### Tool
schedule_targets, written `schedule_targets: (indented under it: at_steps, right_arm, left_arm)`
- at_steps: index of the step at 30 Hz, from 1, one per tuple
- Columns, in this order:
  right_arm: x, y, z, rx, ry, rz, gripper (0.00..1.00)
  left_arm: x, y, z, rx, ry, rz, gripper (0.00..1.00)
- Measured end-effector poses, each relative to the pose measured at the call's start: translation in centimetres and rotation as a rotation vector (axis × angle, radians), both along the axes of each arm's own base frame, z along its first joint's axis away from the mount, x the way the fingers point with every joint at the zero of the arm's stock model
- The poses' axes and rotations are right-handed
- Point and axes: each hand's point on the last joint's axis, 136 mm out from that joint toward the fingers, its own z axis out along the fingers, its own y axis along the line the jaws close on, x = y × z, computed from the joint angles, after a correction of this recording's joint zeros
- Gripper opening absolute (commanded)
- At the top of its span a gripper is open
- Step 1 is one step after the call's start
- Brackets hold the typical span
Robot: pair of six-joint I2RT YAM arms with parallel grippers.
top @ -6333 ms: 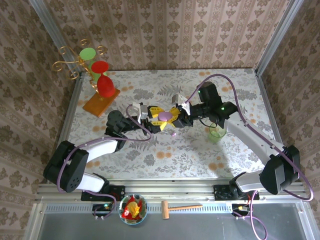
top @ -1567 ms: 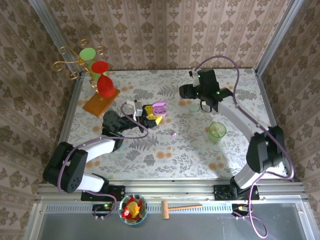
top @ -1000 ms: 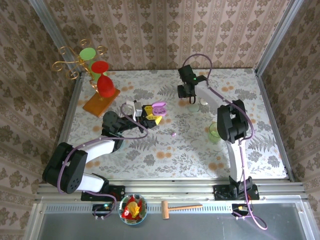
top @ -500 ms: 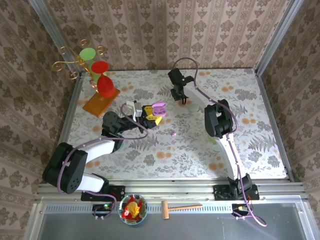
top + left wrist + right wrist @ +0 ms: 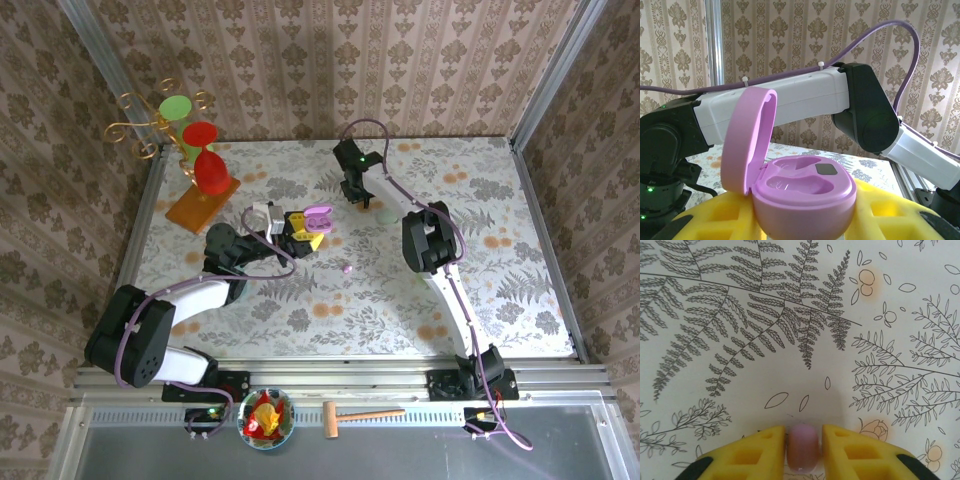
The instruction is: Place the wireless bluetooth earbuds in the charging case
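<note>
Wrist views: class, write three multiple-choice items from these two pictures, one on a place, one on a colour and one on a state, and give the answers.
1. Where is the case?
A. on the table
B. in the left claw
C. in the bowl

2. What colour is the bud between the right claw fingers?
A. lilac
B. green
C. red

3. How is the lid of the case?
A. shut
B. lying off the case
C. hinged up, open

Answers:
1. B, since the left claw's yellow fingers flank the case in the left wrist view.
2. A, since the bud shows lilac between the yellow fingers.
3. C, since the lid stands upright beside the two bare wells.
</note>
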Motion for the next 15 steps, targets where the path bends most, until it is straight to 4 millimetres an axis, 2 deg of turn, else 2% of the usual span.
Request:
schedule_targets:
  at_steps: [4, 9, 12, 15]
  right_arm:
    - [-0.1, 0.0, 0.0, -0.002, 0.003, 0.002, 0.17]
    - [-0.4, 0.1, 0.0, 0.011, 0.008, -0.004, 0.16]
    - [-1.9, 0.2, 0.0, 0.071, 0.037, -0.016, 0.15]
    - [-4.4, 0.2, 0.5, 0.17, 0.077, -0.039, 0.14]
  left_arm:
    - [0.0, 0.0, -0.1, 0.002, 0.003, 0.0, 0.23]
    - [0.0, 0.0, -0.2, 0.002, 0.005, 0.002, 0.23]
    - [0.1, 0.2, -0.3, 0.002, 0.008, 0.01, 0.23]
    - [0.4, 0.4, -0.5, 0.004, 0.015, 0.024, 0.23]
